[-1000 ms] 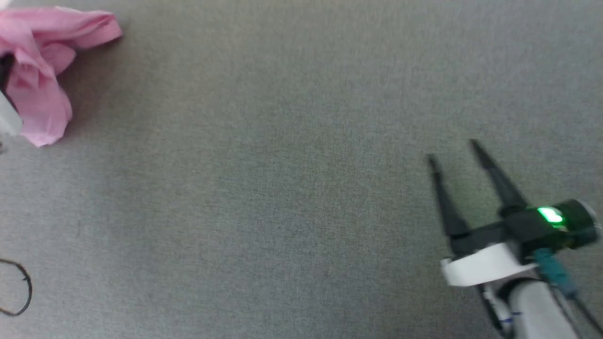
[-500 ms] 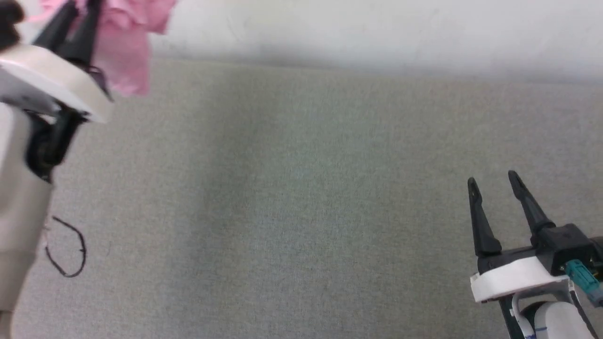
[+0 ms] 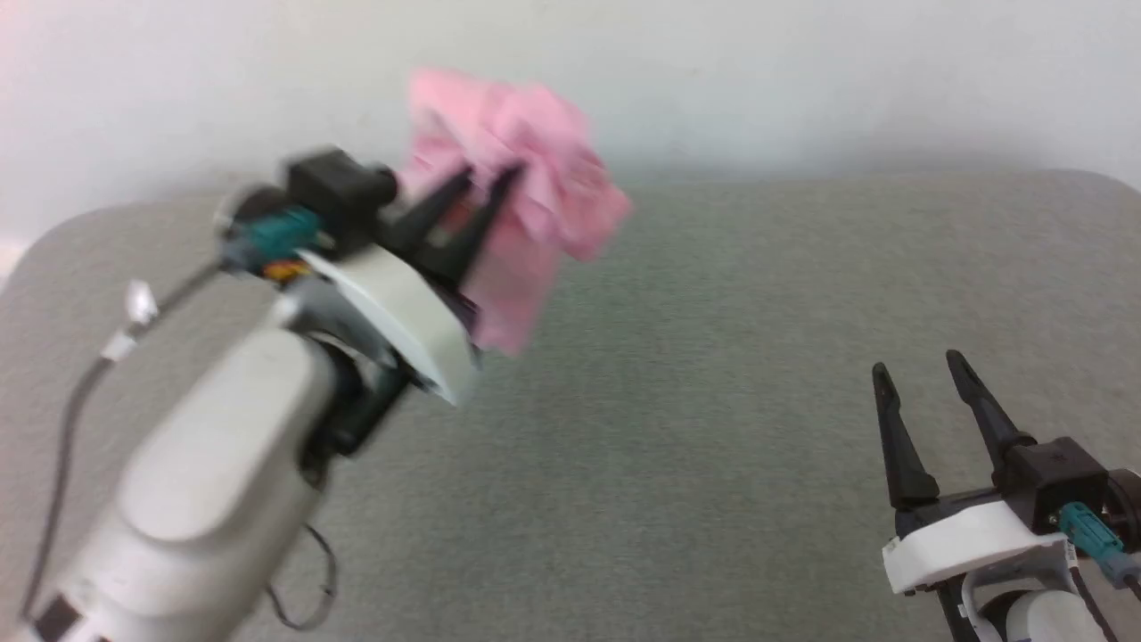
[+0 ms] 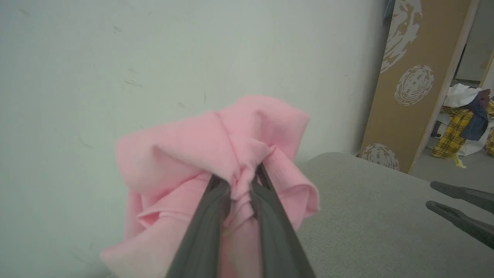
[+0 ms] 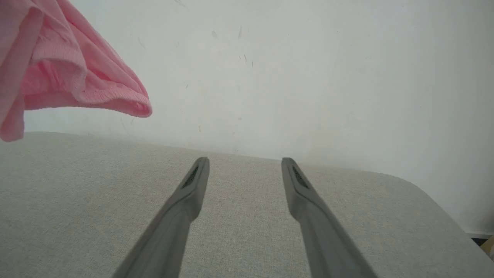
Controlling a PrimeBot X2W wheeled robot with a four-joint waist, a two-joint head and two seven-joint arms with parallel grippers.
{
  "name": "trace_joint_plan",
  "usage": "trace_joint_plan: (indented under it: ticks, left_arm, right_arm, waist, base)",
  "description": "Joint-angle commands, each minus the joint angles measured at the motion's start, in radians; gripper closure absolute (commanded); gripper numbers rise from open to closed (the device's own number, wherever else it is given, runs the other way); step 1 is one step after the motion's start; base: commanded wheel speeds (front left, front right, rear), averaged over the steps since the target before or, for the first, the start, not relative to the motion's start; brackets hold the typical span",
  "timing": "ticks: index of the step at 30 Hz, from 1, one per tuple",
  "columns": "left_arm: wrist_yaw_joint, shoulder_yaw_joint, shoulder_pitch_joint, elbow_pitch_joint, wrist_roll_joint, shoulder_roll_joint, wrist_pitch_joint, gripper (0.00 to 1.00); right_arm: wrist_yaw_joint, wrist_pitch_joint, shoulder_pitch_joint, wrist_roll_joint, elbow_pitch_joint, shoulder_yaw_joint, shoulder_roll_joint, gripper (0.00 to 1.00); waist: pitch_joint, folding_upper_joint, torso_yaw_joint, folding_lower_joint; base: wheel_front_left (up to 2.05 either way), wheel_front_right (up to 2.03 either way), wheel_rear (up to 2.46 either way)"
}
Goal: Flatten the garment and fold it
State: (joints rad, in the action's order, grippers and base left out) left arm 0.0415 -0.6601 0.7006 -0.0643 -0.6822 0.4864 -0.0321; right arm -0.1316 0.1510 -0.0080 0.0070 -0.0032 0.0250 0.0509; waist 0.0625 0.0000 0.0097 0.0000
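Observation:
The garment (image 3: pixel 526 178) is a bunched pink cloth hanging in the air above the grey table (image 3: pixel 713 401), near the wall. My left gripper (image 3: pixel 486 178) is shut on a pinch of it, and the left wrist view shows the garment (image 4: pixel 185 146) gathered between the two fingers of that gripper (image 4: pixel 241 179). One ribbed hem of the garment (image 5: pixel 69 69) droops in the upper left of the right wrist view. At the lower right my right gripper (image 3: pixel 918 366) stands open and empty over the table, its fingers wide apart (image 5: pixel 245 162).
A pale wall (image 3: pixel 802 80) rises right behind the table's far edge. The table's corners are rounded. A brown patterned panel (image 4: pixel 417 77) and a pile of clothes (image 4: pixel 463 116) stand beyond the table's right end. A dark cable loop (image 3: pixel 307 580) hangs by my left arm.
The head camera has tilted up, bringing the wall into view. My left gripper has lifted the garment off the table and carried it right toward the middle. The right gripper stays open.

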Motion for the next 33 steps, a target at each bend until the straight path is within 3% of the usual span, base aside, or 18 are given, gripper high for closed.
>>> trace_joint_plan:
  ticks: [1, 8, 14, 15, 16, 17, 24, 33]
  left_arm:
    - [-0.007, -0.006, -0.014, 0.006, 0.003, -0.011, 0.002, 1.0]
    - [-0.015, -0.146, -0.069, -0.06, 0.102, -0.115, 0.053, 1.0]
    - [0.011, -0.275, -0.131, -0.273, 0.139, -0.189, 0.027, 1.0]
    - [0.02, -0.293, -0.144, -0.308, 0.134, -0.2, 0.013, 0.95]
    - [0.025, -0.306, -0.154, -0.34, 0.129, -0.208, 0.001, 0.52]
    - [0.029, -0.317, -0.16, -0.365, 0.127, -0.217, -0.006, 0.0]
    - [0.028, -0.327, -0.171, -0.414, 0.129, -0.248, 0.061, 0.0]
    - [-0.038, -0.254, -0.213, -0.261, 0.097, -0.204, 0.147, 0.0]
  right_arm:
    - [0.001, -0.001, 0.009, 0.004, -0.005, 0.0, -0.001, 0.0]
    - [0.001, -0.004, -0.007, 0.051, -0.003, 0.084, -0.001, 0.0]
    - [0.001, -0.006, -0.009, 0.055, 0.031, 0.074, -0.001, 0.0]
    - [0.001, -0.007, -0.009, 0.057, 0.036, 0.067, -0.001, 0.0]
    - [0.001, -0.007, -0.008, 0.057, 0.041, 0.061, -0.001, 0.0]
    - [0.001, -0.007, -0.008, 0.057, 0.044, 0.055, -0.001, 0.0]
    - [0.001, -0.009, 0.005, 0.051, 0.066, 0.037, -0.001, 0.0]
    - [0.001, -0.031, 0.041, 0.031, 0.057, 0.066, -0.001, 0.0]
  waist:
    - [0.015, 0.0, -0.072, 0.0]
    - [0.063, 0.0, -0.18, 0.0]
    - [0.086, 0.0, -0.23, 0.0]
    - [0.087, 0.0, -0.232, 0.0]
    - [0.087, 0.0, -0.234, 0.0]
    - [0.087, 0.0, -0.235, 0.0]
    - [0.042, 0.0, -0.184, 0.0]
    - [-0.056, 0.0, -0.057, 0.0]
  base:
    - [0.0, 0.0, 0.0]
    - [0.0, 0.0, 0.0]
    - [0.0, 0.0, 0.0]
    - [0.0, 0.0, 0.0]
    - [0.0, 0.0, 0.0]
    - [0.0, 0.0, 0.0]
    - [0.0, 0.0, 0.0]
    - [0.0, 0.0, 0.0]
